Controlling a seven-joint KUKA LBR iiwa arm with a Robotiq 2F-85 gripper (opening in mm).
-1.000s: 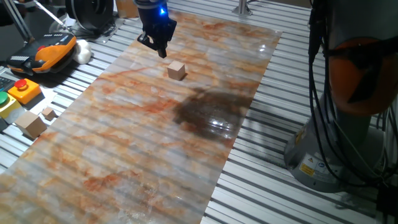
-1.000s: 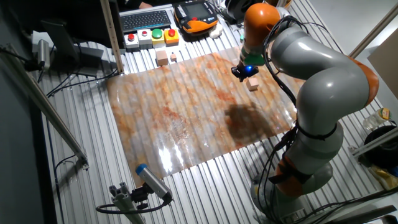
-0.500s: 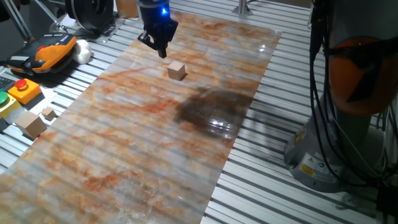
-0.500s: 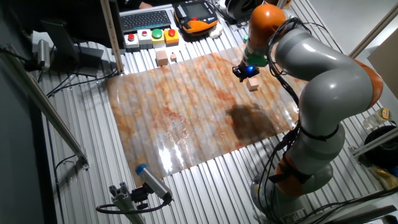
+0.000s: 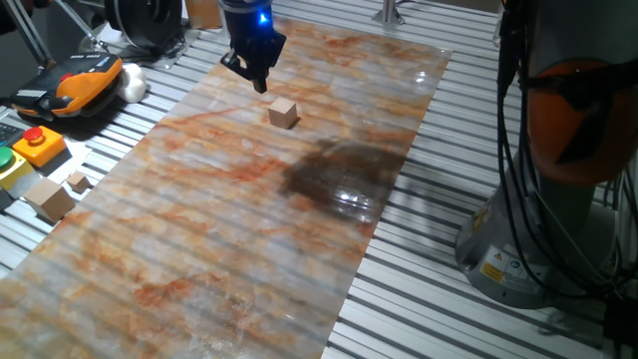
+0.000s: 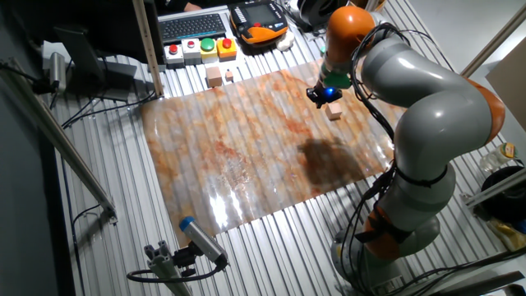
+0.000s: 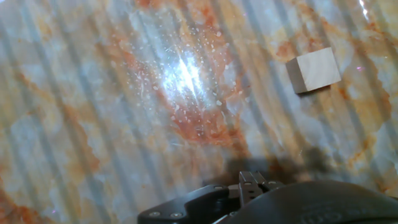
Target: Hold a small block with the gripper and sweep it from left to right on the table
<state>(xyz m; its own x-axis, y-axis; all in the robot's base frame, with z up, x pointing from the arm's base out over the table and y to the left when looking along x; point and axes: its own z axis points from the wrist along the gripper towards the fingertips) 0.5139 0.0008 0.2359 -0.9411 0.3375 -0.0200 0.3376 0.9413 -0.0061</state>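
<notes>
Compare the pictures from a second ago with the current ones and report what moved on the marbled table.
Nothing shifted: the gripper held still. It holds nothing; nothing was grasped or released. The small block lies in the same spot on the table, apart from the gripper. The two wooden blocks on the slats beside the table have not moved.

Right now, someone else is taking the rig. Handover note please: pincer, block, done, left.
Black two-finger pincer with the blue light: empty, raised over the far end of the marbled orange-grey table sheet; shut.
Small light-tan wooden cube: lying free on the sheet, beside the pincer, not touching it.
Done: nothing visible; block not grasped.
Left: descend, grip the cube, sweep left to right.
</notes>
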